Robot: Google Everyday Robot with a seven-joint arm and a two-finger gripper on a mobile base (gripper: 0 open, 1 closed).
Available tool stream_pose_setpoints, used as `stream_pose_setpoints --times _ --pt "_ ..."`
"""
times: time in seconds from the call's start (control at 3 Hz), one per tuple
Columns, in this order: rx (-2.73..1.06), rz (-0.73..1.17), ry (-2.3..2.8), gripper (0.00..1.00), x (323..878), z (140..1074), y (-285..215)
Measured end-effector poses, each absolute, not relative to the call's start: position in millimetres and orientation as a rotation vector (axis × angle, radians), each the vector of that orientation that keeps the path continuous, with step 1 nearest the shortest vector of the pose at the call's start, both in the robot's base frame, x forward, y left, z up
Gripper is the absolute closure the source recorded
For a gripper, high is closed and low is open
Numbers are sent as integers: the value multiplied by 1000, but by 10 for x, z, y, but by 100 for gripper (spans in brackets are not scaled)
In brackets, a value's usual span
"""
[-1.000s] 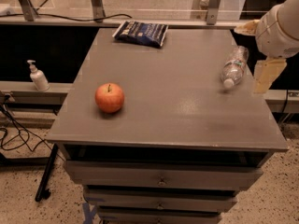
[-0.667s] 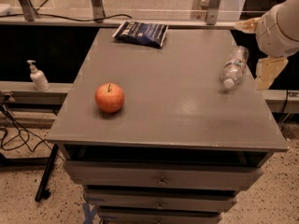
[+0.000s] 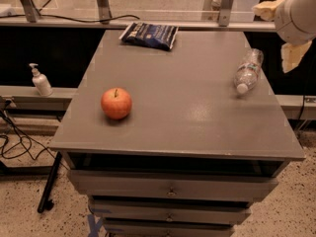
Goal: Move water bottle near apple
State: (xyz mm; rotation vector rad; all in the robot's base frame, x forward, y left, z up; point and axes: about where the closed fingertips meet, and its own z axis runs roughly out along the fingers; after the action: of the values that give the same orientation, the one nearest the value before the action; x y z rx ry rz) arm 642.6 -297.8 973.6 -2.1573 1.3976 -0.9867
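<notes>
The water bottle (image 3: 248,70) is clear with a white cap and lies on its side near the right edge of the grey table (image 3: 187,112), cap pointing toward the front. The red-orange apple (image 3: 116,103) stands on the table's left part, far from the bottle. My gripper (image 3: 280,32) hangs at the upper right, above and to the right of the bottle, past the table's edge. Its two pale yellow fingers (image 3: 294,56) are spread apart and hold nothing.
A dark blue snack bag (image 3: 149,35) lies at the table's back edge. A white pump dispenser (image 3: 40,80) stands on a low ledge to the left. Drawers sit under the tabletop. Cables lie on the floor at the left.
My gripper has risen a little and shifted to the right, away from the bottle. The bottle and the apple have not moved.
</notes>
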Motion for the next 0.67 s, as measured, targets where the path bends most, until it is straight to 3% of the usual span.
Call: stream_pose_setpoints --times 0.33,0.67 --pt "-2251 -1060 1341 0 6749 9732 -3210" --pt "-2382 -1016 1328 0 6930 9581 -3395"
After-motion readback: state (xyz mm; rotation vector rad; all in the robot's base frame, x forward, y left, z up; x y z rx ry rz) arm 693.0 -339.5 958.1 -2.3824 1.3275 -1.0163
